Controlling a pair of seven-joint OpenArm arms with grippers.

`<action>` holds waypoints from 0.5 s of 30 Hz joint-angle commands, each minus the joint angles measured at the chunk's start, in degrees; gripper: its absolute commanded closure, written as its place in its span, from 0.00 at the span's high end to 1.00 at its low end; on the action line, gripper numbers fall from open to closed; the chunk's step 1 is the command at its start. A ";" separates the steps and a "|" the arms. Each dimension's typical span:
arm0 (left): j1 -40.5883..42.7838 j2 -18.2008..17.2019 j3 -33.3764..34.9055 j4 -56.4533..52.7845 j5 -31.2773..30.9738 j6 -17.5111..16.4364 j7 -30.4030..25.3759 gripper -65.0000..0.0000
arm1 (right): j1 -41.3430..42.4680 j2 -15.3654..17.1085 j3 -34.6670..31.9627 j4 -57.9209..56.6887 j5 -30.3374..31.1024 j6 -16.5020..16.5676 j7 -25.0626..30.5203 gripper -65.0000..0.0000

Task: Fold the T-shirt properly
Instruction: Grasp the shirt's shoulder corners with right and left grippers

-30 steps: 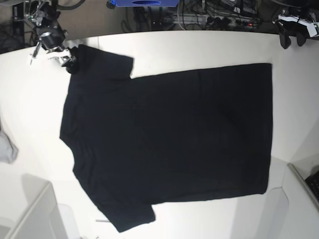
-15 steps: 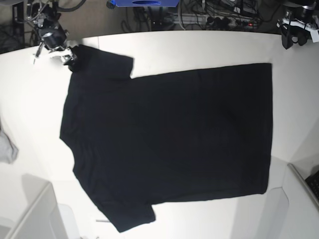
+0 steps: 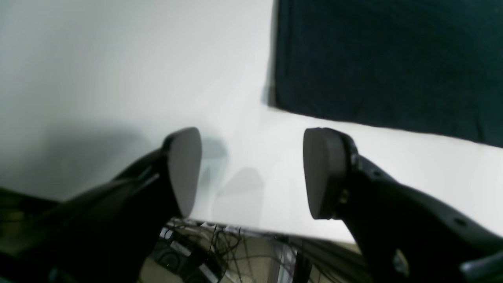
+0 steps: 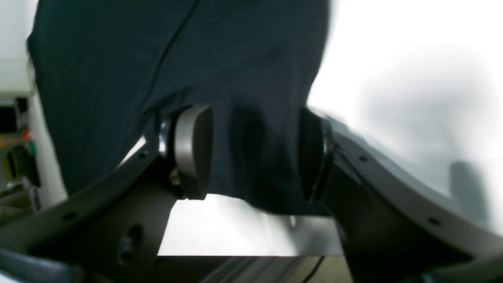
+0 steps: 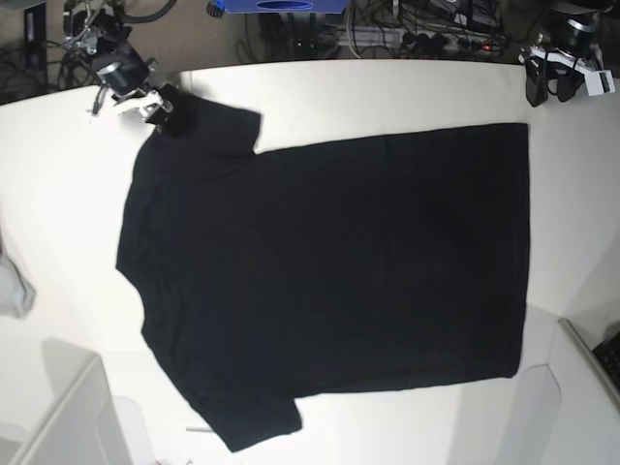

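The black T-shirt (image 5: 329, 271) lies spread flat on the white table (image 5: 387, 92), plain side up, sleeves toward the left of the base view. My right gripper (image 5: 158, 105) is at the far sleeve's corner. In the right wrist view its fingers (image 4: 192, 151) stand apart above the sleeve (image 4: 251, 157), so the right gripper (image 4: 253, 155) is open. My left gripper (image 5: 544, 85) hovers off the far right corner of the hem. The left gripper (image 3: 251, 173) is open and empty, the hem corner (image 3: 298, 94) just beyond it.
A small grey cloth (image 5: 12, 289) lies at the left edge. A white box (image 5: 58, 417) stands at the front left and a tray edge (image 5: 586, 354) at the front right. Cables and gear crowd the floor behind the table's far edge (image 5: 339, 39).
My right gripper has slid right over the sleeve corner and its jaws have narrowed above the cloth. My left gripper has come in and down toward the hem corner.
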 commanded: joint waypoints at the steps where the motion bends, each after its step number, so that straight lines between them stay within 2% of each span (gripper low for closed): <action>1: -0.04 -0.87 -0.42 0.49 -1.26 -0.49 -1.45 0.61 | -0.84 0.26 0.01 -0.08 -0.88 -0.65 -1.84 0.47; 7: -1.98 -0.87 -0.33 -2.23 -1.26 -0.49 -1.36 0.61 | -0.75 0.26 0.28 -1.83 -0.88 -0.65 -1.84 0.45; 8: -2.15 -0.87 -0.33 -2.76 -1.26 -0.49 -1.36 0.61 | -0.40 0.26 0.28 -2.36 -0.88 -0.65 -1.84 0.40; 9: -2.86 -0.87 -0.24 -3.11 -1.26 -0.49 -1.36 0.61 | -0.22 0.26 0.28 -3.06 -0.88 -0.65 -1.84 0.31; 11: -4.26 -0.87 -0.24 -4.34 -1.09 -0.45 0.05 0.61 | -0.05 0.35 0.10 -4.30 -0.88 -0.65 -1.93 0.06; 12: -4.88 -0.87 -0.33 -4.87 -0.56 0.43 1.54 0.61 | 0.13 0.35 0.01 -4.65 -0.88 -0.65 -2.10 0.00; 15: -7.87 -0.70 -0.42 -5.49 2.25 1.40 4.53 0.61 | 0.66 0.35 0.01 -4.82 -0.88 -0.65 -2.28 0.00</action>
